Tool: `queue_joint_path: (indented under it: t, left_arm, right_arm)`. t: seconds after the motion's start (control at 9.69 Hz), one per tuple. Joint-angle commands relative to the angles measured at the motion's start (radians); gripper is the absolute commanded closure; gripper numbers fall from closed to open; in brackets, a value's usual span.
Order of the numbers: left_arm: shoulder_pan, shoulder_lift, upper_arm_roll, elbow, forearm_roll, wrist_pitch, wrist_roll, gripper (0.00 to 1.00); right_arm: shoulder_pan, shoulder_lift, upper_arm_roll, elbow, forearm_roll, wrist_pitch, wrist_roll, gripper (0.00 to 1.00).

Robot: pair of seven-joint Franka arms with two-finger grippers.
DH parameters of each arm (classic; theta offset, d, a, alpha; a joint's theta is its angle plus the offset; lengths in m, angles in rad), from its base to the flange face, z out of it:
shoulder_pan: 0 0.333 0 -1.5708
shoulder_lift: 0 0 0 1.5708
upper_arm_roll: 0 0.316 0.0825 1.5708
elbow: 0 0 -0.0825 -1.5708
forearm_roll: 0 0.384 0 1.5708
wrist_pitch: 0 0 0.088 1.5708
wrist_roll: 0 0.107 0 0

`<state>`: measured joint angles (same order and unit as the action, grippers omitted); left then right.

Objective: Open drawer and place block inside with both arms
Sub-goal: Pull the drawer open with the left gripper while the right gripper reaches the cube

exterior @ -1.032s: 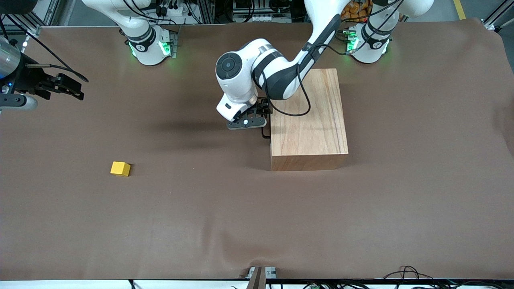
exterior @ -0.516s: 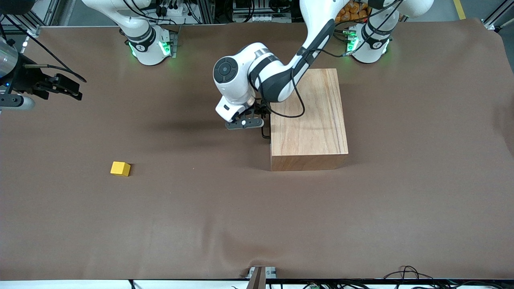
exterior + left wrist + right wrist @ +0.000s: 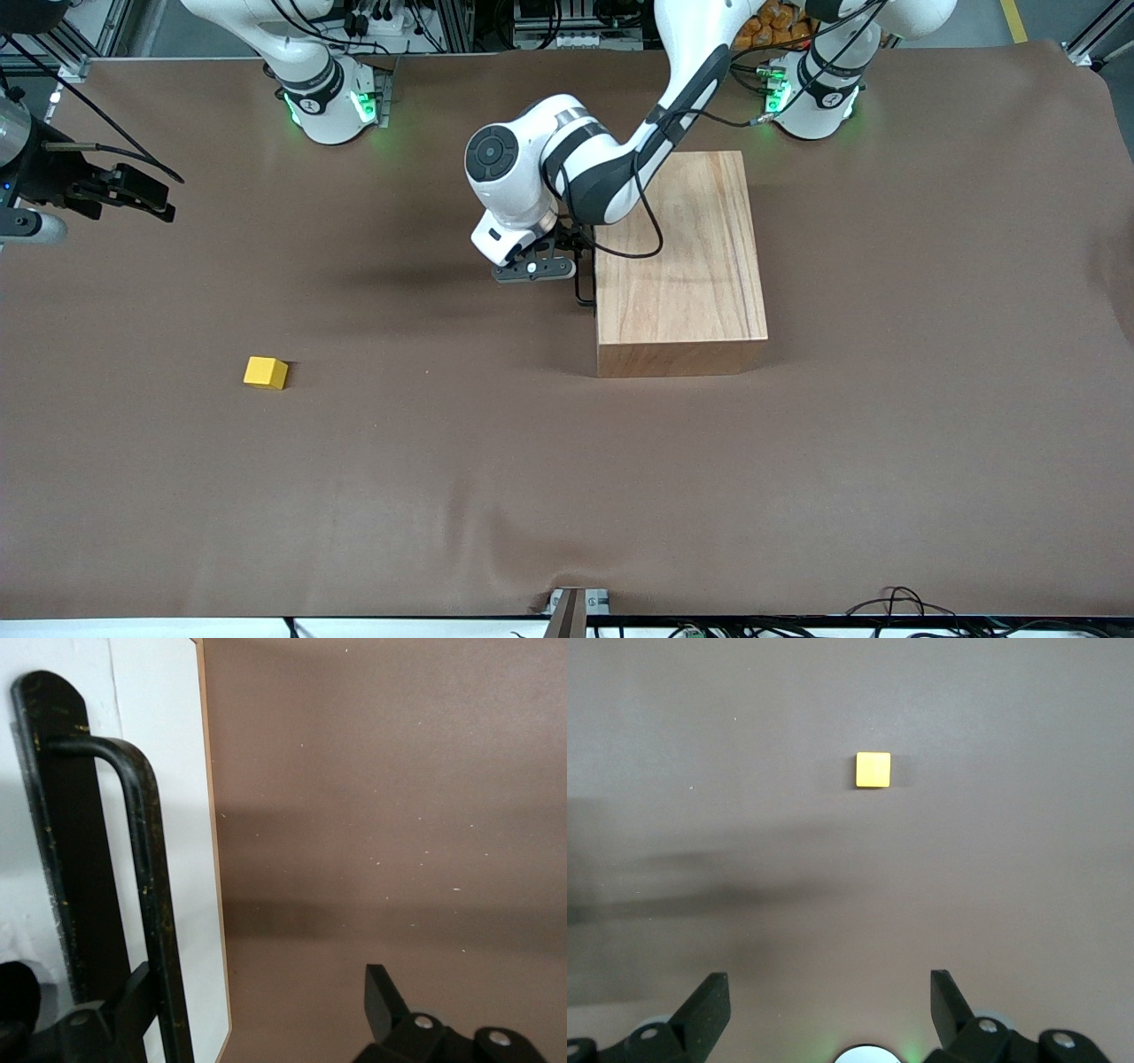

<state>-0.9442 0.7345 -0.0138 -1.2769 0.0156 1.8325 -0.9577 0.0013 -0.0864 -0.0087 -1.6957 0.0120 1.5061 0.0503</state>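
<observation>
The left gripper (image 3: 567,257) is down at the cabinet's (image 3: 682,266) drawer (image 3: 151,815), its fingers spread with one beside the black handle (image 3: 146,859) and nothing clamped yet, so I judge the opening step is only starting: the next move calls for closing on that handle and pulling. The right gripper (image 3: 133,190) waits, spread wide and empty, over the right arm's end of the table (image 3: 567,487). Only its wrist view shows the yellow block (image 3: 873,770) between its fingers' line, while the front view shows the block (image 3: 266,372) well apart from the cabinet.

drawer (image 3: 142,771) shut, white front | block (image 3: 266,372) yellow, flat on table
</observation>
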Motion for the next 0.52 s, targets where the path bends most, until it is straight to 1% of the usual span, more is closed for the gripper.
queue_joint_path:
  t: [0.0, 0.41]
  left_arm:
    - [-0.014, 0.016, -0.005, 0.034, -0.009, 0.024, -0.016, 0.0]
    - [-0.016, 0.016, -0.026, 0.034, -0.009, 0.102, -0.016, 0.0]
  right_arm:
    - [-0.012, 0.004, 0.007, 0.008, -0.01, 0.002, -0.007, 0.0]
    - [-0.009, 0.013, 0.007, 0.008, -0.01, 0.011, -0.006, 0.0]
